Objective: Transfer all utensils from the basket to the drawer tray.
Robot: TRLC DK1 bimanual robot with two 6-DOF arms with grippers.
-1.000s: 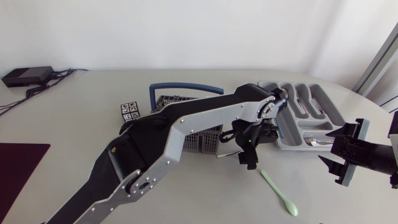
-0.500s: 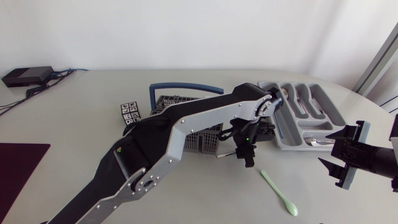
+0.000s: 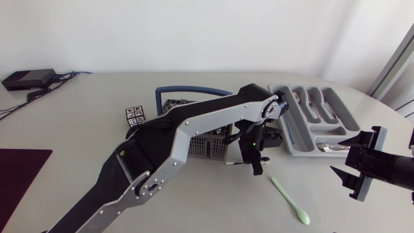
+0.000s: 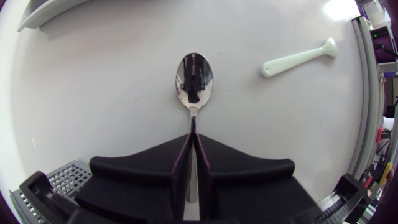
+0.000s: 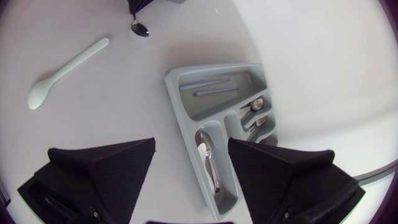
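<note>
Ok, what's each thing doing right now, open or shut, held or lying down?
left gripper: shut on the metal spoon.
metal spoon: held by its handle, not put away yet.
right gripper: fingers open, empty.
green spoon: lying loose on the table.
drawer tray: holds some cutlery.
basket: upright, insides hidden.
</note>
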